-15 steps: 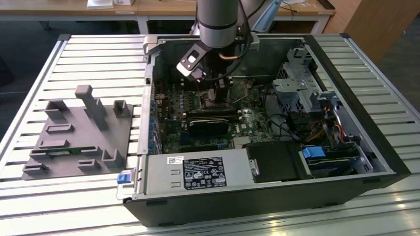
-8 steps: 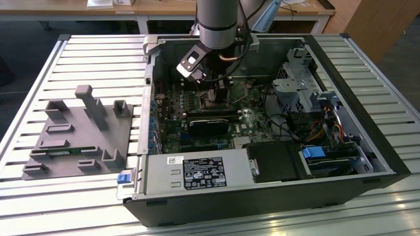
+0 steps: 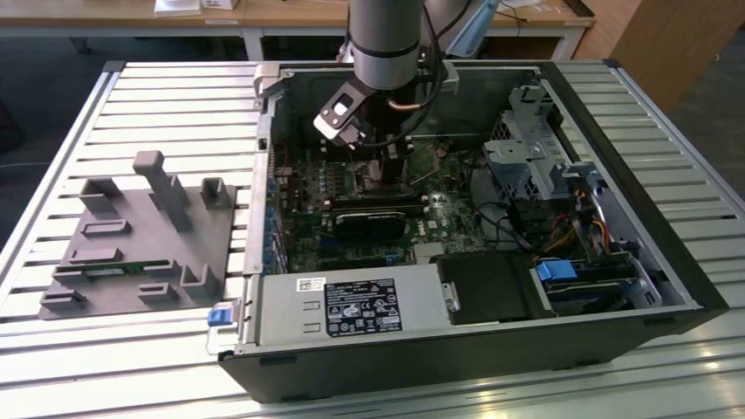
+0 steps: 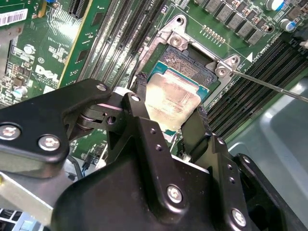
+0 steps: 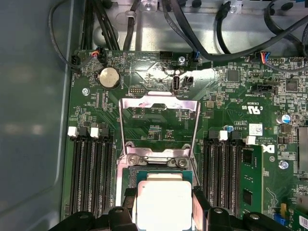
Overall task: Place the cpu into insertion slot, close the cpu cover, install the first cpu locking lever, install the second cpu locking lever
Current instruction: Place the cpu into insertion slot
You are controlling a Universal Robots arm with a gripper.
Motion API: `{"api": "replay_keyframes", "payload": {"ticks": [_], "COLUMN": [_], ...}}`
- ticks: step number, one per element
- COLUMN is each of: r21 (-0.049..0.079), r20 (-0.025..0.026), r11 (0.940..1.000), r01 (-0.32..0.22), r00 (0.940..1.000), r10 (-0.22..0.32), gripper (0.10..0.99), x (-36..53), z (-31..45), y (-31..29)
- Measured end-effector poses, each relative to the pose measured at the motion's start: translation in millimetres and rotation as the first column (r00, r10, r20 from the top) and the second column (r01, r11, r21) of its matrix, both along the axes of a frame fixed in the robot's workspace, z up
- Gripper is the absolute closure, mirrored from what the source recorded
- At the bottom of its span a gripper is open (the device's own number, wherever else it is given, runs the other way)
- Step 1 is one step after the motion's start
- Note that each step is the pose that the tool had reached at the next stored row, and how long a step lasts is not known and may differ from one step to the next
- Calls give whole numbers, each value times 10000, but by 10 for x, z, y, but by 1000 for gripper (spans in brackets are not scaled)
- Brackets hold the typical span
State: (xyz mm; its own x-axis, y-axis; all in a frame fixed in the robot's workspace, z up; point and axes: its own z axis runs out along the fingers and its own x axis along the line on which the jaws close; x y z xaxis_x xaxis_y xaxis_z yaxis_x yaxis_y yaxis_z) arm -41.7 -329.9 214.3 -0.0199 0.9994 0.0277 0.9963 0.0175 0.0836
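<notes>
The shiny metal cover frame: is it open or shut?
Open. The thin silvery metal cover frame is flipped back, clear of the square dark socket.

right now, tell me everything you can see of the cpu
The flat square silver-grey cpu has a dull metal top and a thin green edge. In both wrist views it sits between the two fingers of the black tool, which press its opposite sides. It is over the dark square insertion slot in the green circuit board; whether it is seated I cannot tell.
</notes>
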Motion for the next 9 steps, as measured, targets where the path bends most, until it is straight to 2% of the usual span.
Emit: {"api": "replay_keyframes", "payload": {"ticks": [9], "r21": [-1], "r20": [0], "r11": [10000], "r01": [1], "r00": [10000], "r10": [-1], "gripper": [545], "x": [-5], "z": [-49], "y": [4]}}
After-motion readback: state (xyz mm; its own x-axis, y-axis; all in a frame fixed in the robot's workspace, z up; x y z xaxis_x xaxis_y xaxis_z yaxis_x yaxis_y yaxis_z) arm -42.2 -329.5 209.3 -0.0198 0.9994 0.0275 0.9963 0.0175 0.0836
